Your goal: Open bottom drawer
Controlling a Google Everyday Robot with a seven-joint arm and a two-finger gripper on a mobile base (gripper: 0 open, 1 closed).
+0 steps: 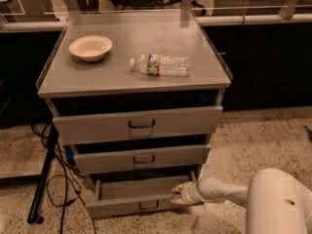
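Observation:
The bottom drawer [122, 204] is the lowest and narrowest grey front on the cabinet, with a small dark loop handle [148, 205] at its centre. It stands pulled out, showing its plain grey inside [139, 188]. My gripper [177, 195] reaches in from the lower right on a white arm [222, 190] and sits at the right end of the drawer's front panel, at its top edge.
The mid-sized drawer [141, 158] and the top drawer [139, 125] also stand slightly out. A cream bowl [90, 47] and a plastic water bottle [161, 65] lie on the cabinet top. Black cables and a stand leg [44, 174] lie on the floor to the left.

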